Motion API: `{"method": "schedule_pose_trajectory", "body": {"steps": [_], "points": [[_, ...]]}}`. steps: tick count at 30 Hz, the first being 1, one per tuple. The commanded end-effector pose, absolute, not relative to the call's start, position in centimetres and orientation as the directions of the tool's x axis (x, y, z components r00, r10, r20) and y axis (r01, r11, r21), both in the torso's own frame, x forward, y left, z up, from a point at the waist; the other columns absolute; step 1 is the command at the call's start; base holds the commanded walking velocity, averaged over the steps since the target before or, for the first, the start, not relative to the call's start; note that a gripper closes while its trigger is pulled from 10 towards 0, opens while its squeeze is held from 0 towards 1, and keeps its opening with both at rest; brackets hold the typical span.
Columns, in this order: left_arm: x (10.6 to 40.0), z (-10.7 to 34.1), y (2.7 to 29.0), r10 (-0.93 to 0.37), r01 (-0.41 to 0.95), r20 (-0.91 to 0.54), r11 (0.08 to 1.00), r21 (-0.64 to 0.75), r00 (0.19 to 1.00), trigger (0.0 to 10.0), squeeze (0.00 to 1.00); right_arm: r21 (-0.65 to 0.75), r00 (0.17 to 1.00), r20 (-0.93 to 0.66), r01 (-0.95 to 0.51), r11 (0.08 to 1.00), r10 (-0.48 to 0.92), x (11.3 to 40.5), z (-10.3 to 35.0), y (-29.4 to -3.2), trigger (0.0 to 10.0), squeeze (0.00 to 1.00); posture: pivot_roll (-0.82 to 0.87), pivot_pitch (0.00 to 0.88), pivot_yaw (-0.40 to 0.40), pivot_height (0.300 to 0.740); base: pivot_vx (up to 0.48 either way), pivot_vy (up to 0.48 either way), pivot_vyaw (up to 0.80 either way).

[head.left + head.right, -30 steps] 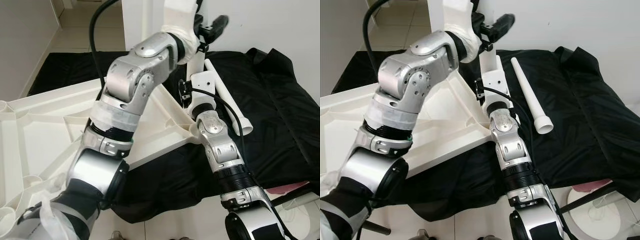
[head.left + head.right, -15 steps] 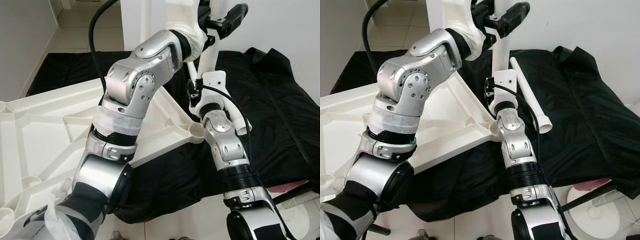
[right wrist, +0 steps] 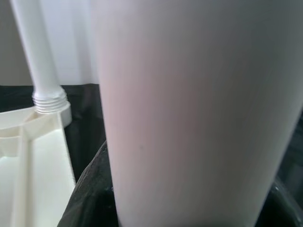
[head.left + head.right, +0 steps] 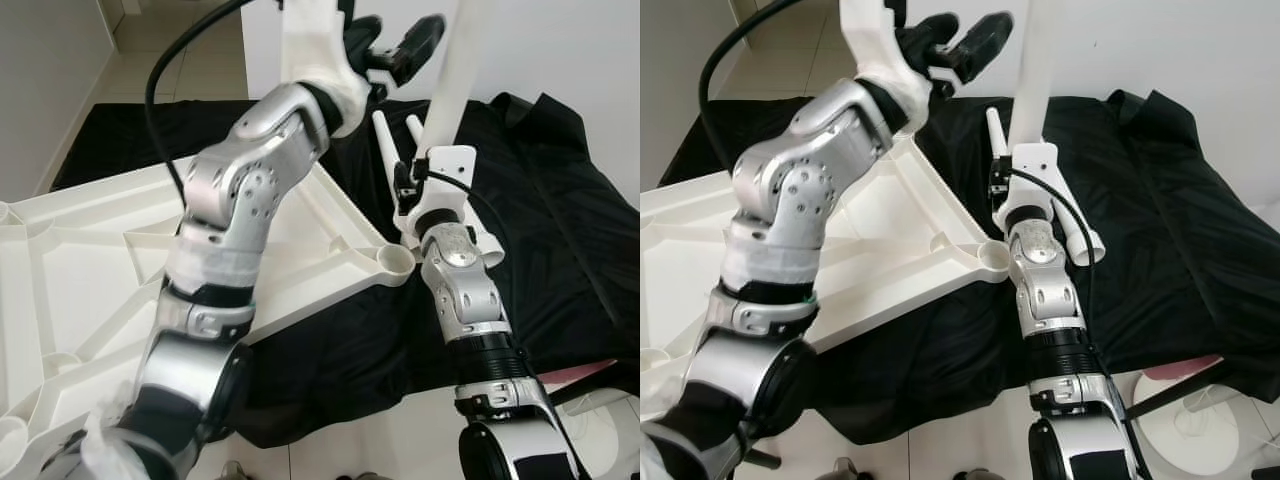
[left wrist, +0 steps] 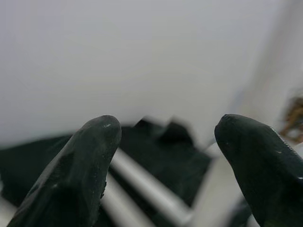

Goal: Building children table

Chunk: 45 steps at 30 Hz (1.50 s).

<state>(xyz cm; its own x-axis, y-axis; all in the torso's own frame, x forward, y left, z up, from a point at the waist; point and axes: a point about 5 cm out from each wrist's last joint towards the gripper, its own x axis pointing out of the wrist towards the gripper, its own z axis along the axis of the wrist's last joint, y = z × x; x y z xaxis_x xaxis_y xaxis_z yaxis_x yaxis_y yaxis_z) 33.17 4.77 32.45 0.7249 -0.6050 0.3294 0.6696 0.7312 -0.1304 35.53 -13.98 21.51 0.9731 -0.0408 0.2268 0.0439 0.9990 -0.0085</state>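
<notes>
Two grippers raised: left gripper (image 4: pixel 405 45) spread open, holding nothing; right gripper (image 4: pixel 440 150) gripping upright white table leg (image 4: pixel 455 75) beside upturned tabletop (image 4: pixel 70 260) on black cloth (image 4: pixel 560 200).

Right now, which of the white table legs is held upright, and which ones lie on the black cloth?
The leg in the right gripper stands upright; two other legs lie flat on the black cloth behind it.

A table on the pale tiled floor (image 4: pixel 150 50) carries a black cloth (image 4: pixel 560 220), which I see spread across the frame's upper and right areas. On the cloth lie the upturned white tabletop (image 4: pixel 70 270), at left, and loose white table legs (image 4: pixel 1080 235), at centre.
</notes>
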Motion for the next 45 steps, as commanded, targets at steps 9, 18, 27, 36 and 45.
{"method": "schedule_pose_trajectory", "body": {"steps": [9,18,27,36,45], "points": [[33.3,27.0,5.6,-0.605,0.623,0.166,0.777,-0.091,0.779,10.0,0.00,0.043,0.964,0.260,0.046,0.998,-0.056,35.6,22.4,-14.3,10.0,0.00,-0.01,0.066,-0.007,0.740,0.000,0.000,0.00],[33.0,22.9,5.2,-0.617,0.617,0.026,0.787,-0.003,0.787,10.0,0.00,0.029,0.962,0.270,0.035,0.999,-0.042,35.3,22.2,-14.2,10.0,0.00,-0.02,0.087,-0.008,0.740,0.000,0.000,0.00],[32.6,20.6,4.6,-0.636,0.637,-0.045,0.771,0.006,0.770,10.0,0.00,0.021,0.960,0.278,0.040,0.999,-0.044,35.4,22.4,-14.3,10.0,0.00,-0.02,0.081,-0.002,0.740,0.000,0.000,0.00],[32.1,17.5,3.5,-0.665,0.679,-0.175,0.734,0.027,0.726,10.0,0.00,0.020,0.956,0.288,0.055,0.998,-0.059,35.4,22.7,-14.7,10.0,0.00,-0.03,0.084,0.004,0.740,0.000,0.000,0.00],[31.6,15.1,2.8,-0.660,0.709,-0.283,0.695,0.121,0.696,10.0,0.00,0.007,0.955,0.287,0.069,0.998,-0.068,35.3,22.7,-15.2,10.0,0.00,-0.04,0.076,0.003,0.740,0.000,0.000,0.00]]}}
